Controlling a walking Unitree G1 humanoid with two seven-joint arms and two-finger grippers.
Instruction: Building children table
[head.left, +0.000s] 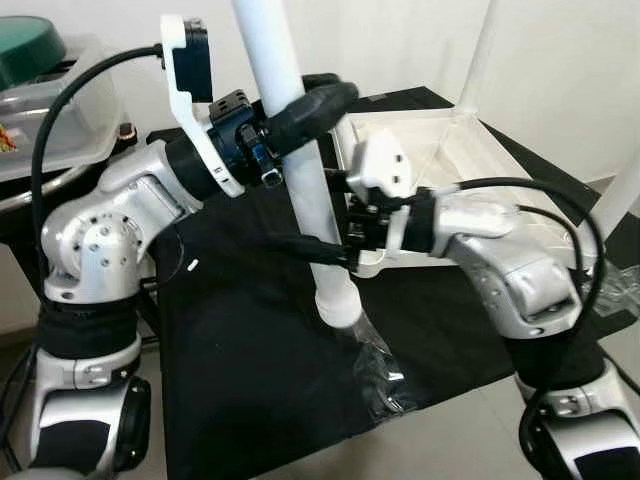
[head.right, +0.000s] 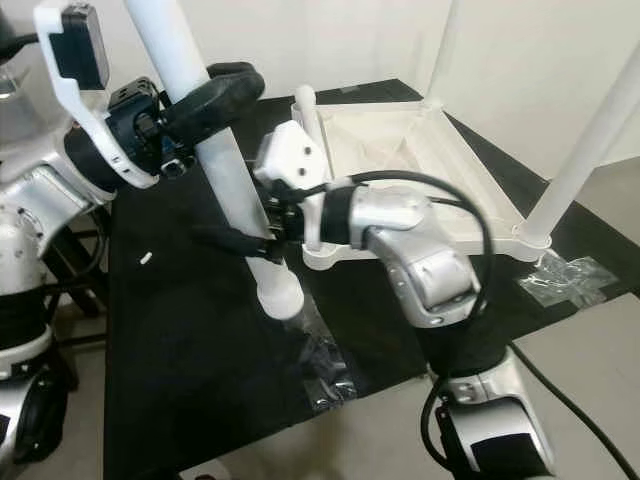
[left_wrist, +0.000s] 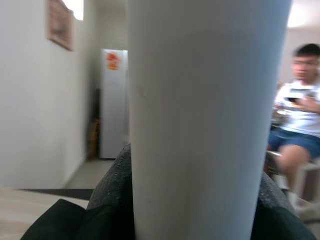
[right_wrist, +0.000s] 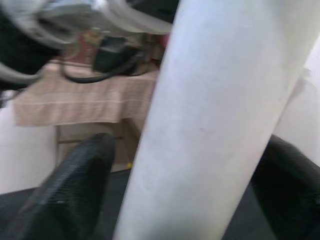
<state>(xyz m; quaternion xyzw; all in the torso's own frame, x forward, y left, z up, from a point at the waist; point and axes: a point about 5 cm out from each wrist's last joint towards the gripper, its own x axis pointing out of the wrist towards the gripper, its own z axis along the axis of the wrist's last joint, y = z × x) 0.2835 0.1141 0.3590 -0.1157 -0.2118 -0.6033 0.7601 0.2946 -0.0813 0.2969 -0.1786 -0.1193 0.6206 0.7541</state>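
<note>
A white-walled room is seen, with a pale tiled floor (head.right: 590, 345) at the near edge and, in the left wrist view, a hallway ending at a white refrigerator (left_wrist: 113, 102) and a seated person (left_wrist: 298, 120) in a white shirt. A work surface draped in black cloth (head.left: 250, 370) takes up most of the scene. On it an upturned white children's table top (head.right: 400, 140) is laid, underside up, with white legs (head.right: 590, 140) already standing at its corners. Near the cloth's front edge, crumpled clear plastic wrapping (head.left: 385, 380) is found, and a second clear bag (head.right: 565, 275) lies by the table's near right corner. A loose white table leg (head.left: 300, 160) is held tilted over the cloth, just beside the table top's left corner, its rounded lower end (head.left: 338, 305) over the cloth; contact there cannot be judged. The left gripper (head.left: 300, 115) is clamped around the leg's upper part, its black fingers wrapping the tube. The right gripper (head.left: 320, 250) is open around the same leg lower down. A small white speck (head.left: 193, 265) lies on the cloth at the left.
</note>
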